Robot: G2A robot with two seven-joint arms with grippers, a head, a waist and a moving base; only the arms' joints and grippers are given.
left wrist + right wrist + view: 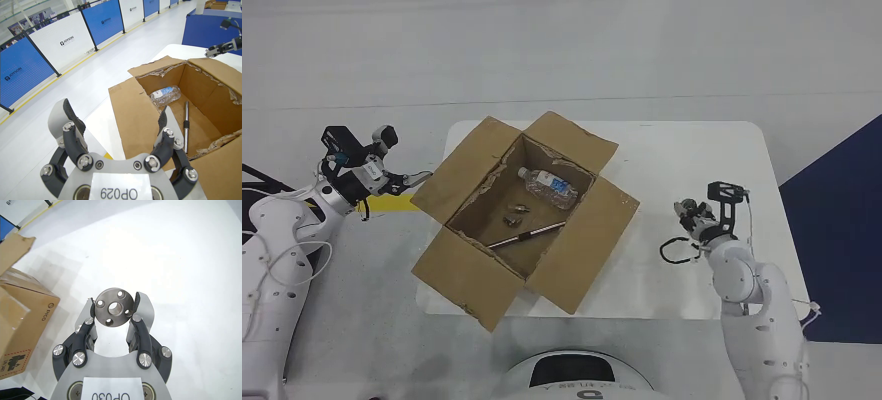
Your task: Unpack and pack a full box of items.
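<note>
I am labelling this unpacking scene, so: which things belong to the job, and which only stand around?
Job: cardboard box, plastic bottle, metal rod, small dark part inside the box, metal disc between the jaws of the right gripper.
Around: white table, blue and white partitions.

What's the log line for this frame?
right pincer: shut on flange, over table beside box | left pincer: open, empty, by box flap | in box: bottle, rod, small part
</note>
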